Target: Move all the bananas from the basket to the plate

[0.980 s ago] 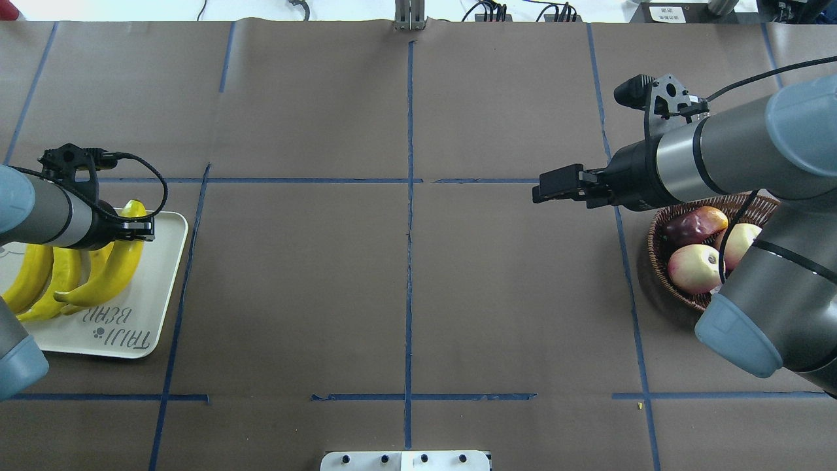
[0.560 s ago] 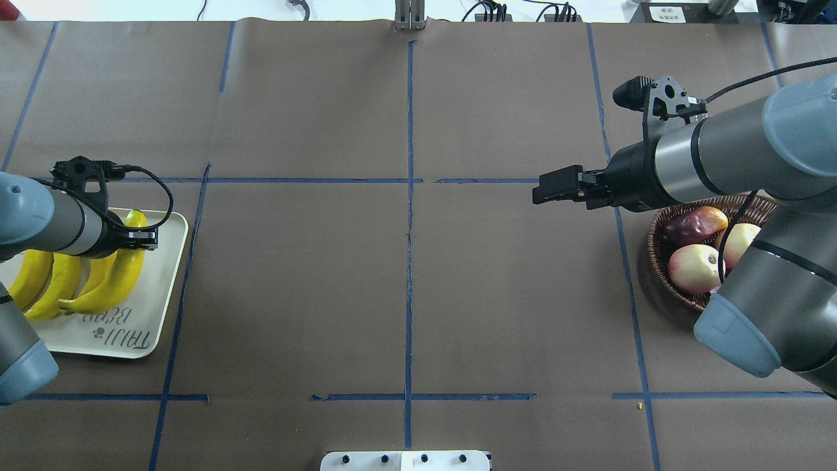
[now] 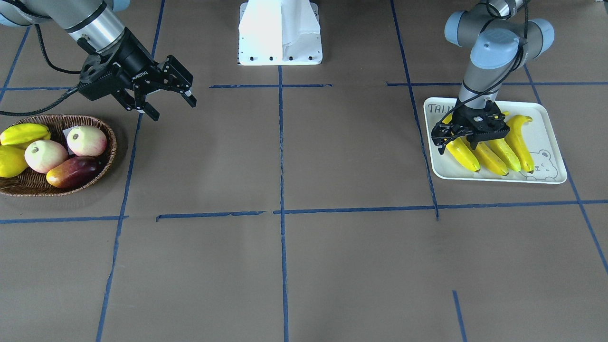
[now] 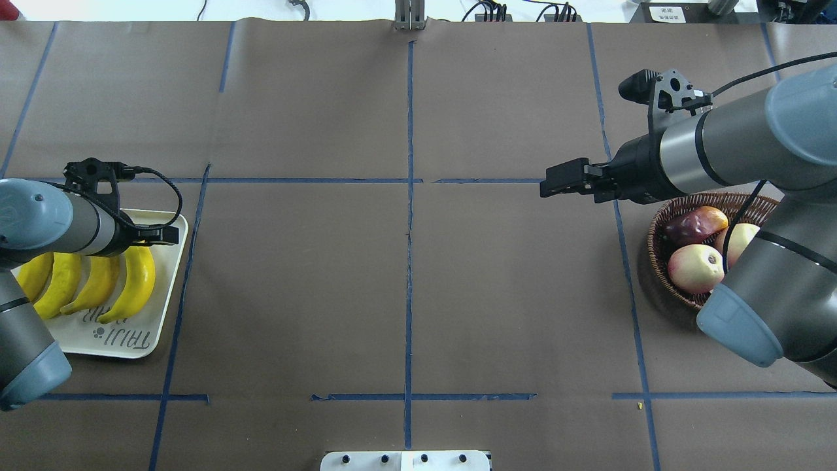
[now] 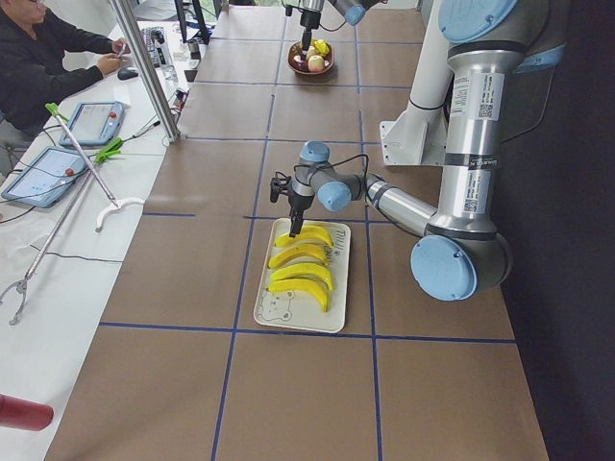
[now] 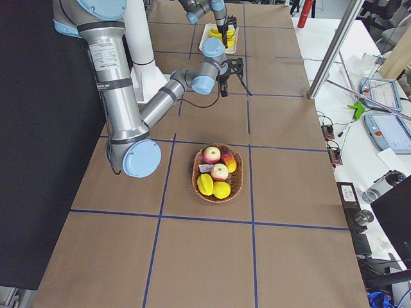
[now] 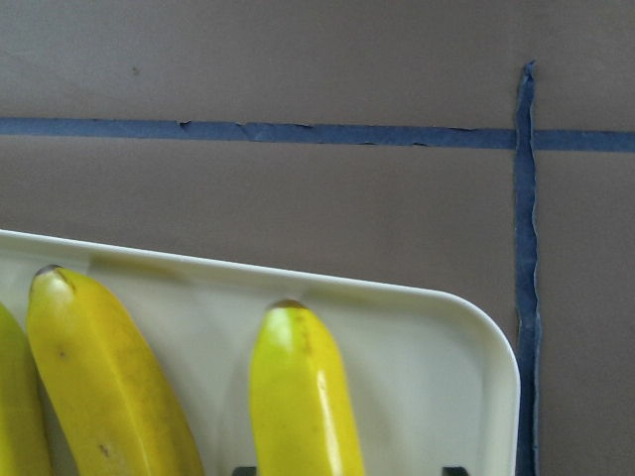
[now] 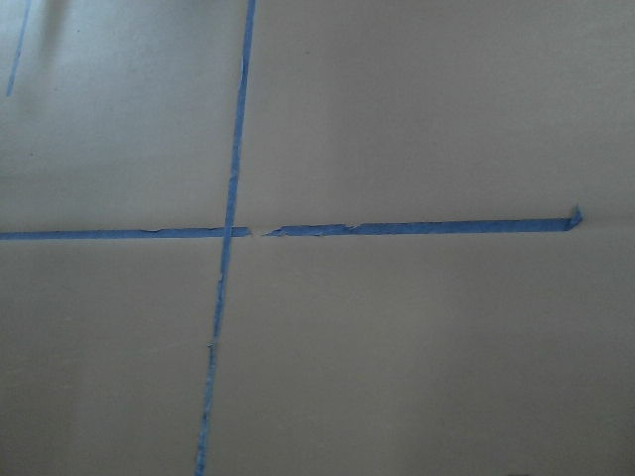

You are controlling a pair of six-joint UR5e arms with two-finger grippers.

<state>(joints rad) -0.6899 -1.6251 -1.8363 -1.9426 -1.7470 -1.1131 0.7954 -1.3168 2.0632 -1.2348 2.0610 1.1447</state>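
Four yellow bananas (image 3: 489, 159) lie side by side on the white plate (image 3: 546, 142), also seen from overhead (image 4: 134, 288) on the plate (image 4: 157, 314). My left gripper (image 3: 458, 140) is open and hovers low over the outermost banana (image 7: 303, 397) without holding it; from overhead it (image 4: 155, 234) sits at that banana's far end. The wicker basket (image 3: 57, 183) holds no banana. My right gripper (image 3: 168, 97) is open and empty, in the air beside the basket (image 4: 654, 255) toward the table's middle.
The basket holds two pink-white apples (image 3: 45, 156), a dark red mango (image 3: 71, 172), a yellow starfruit (image 3: 23, 134) and a lemon (image 3: 9, 161). The robot's white base (image 3: 280, 31) stands at mid-table edge. Blue tape lines (image 4: 409, 229) cross the brown table cover.
My left gripper has lowered the last banana onto the plate beside the others and let it go. My right gripper has shifted slightly away from the table's middle.
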